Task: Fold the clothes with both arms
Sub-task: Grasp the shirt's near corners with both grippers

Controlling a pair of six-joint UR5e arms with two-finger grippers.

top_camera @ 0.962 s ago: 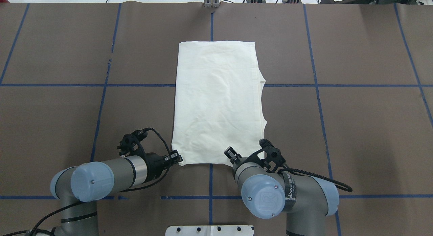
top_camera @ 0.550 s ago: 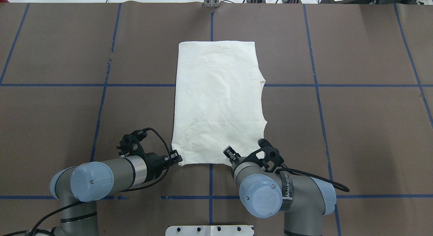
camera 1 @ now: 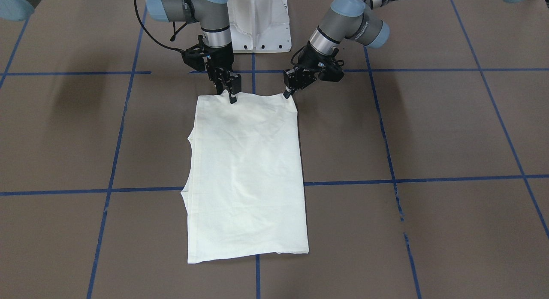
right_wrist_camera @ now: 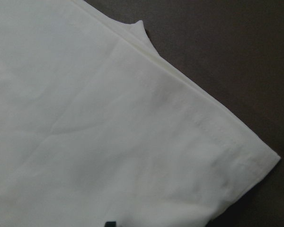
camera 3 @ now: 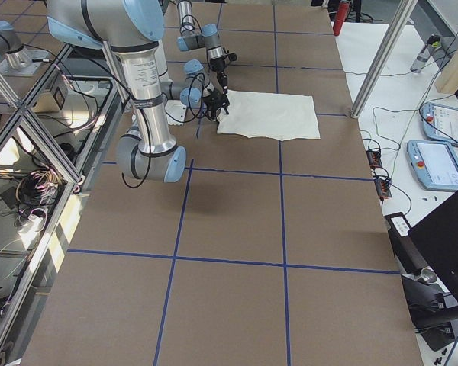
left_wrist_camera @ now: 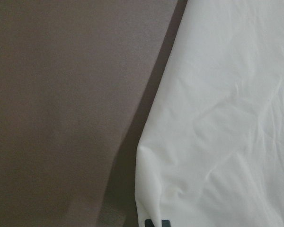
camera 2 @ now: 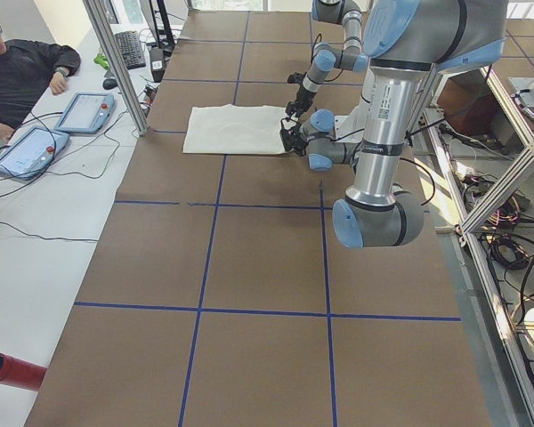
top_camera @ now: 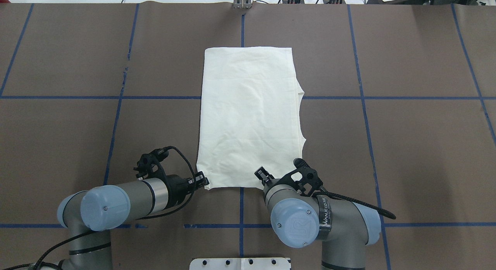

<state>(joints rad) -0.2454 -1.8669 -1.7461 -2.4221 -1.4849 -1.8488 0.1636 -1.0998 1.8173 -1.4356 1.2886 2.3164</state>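
Shirts on the table: how many?

One. A cream T-shirt, plain side up, folded into a long rectangle. It lies flat in the middle of the table, across one of the blue tape lines. Layered edges show along the side toward the robot's right.

Arms?

Two. The left arm and the right arm both reach to the shirt's near hem, the edge closest to the white pedestal base.

And the grippers, one on each?

Yes, two. The left gripper is at the near corner on the robot's left. Its fingers come together on that corner, and the wrist view shows cloth puckering toward a black fingertip. It looks pinched onto the T-shirt.

The right one?

The right gripper sits on the same hem, in from the other corner. Only one dark fingertip shows at the frame's lower edge, with cloth flat around it. Whether it grips or stands apart, I cannot tell.

Anyone else around?

One person seated at the far end beside two tablets.
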